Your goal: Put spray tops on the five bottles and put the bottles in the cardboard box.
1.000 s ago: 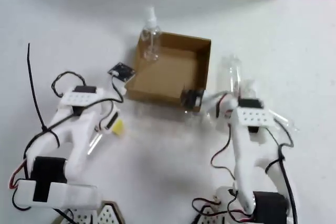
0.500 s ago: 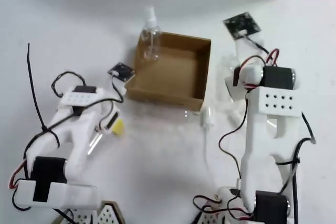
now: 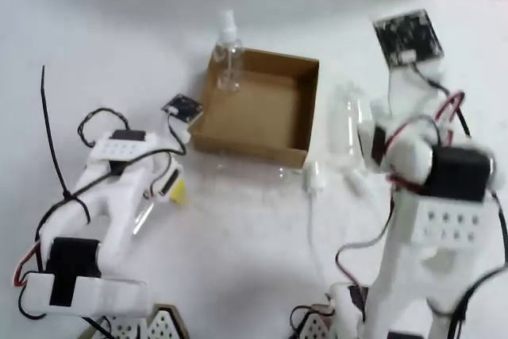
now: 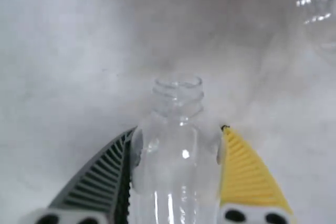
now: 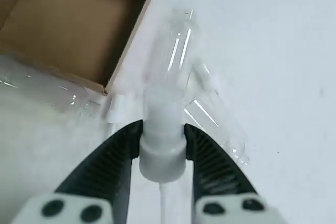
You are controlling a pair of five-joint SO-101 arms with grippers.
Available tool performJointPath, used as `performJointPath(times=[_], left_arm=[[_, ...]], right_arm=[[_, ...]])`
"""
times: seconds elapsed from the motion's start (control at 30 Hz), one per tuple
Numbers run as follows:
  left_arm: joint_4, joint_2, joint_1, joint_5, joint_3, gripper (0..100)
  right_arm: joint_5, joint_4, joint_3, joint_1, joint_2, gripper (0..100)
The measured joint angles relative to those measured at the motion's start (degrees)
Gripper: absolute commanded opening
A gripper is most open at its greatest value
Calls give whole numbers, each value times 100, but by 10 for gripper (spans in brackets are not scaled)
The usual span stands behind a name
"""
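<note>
White table — cardboard box, clear bottle lying beside, loose spray top

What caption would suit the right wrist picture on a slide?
Right gripper clamps a white spray top near clear bottles lying beside the cardboard box.

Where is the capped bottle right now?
High view: the clear plastic bottle with white spray top stands upright in the far left corner of the brown cardboard box.

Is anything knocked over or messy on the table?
Yes. A clear bottle lies on its side beside the cardboard box, and a loose spray top lies by its front corner. One capped bottle stands inside.
</note>
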Motion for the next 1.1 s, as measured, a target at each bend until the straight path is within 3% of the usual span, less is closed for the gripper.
performJointPath(times=[0.13, 0.3, 0.63, 0.83, 1.1], left_arm=[[0, -510, -9, 123, 0, 20], [-9, -1688, -18, 422, 202, 20], [-18, -3807, -18, 2040, 211, 20], [-527, -4686, -18, 2356, 220, 20], [-993, -5380, -18, 2382, 273, 20]], right_arm=[[-123, 0, 914, -18, -818, 17], [-844, -642, 2040, 35, -1635, 18], [-1125, -3666, 3807, -105, -2831, 18], [-1240, -5389, 4220, -88, -2980, 18], [-3209, -6382, 4211, -545, -2980, 18]])
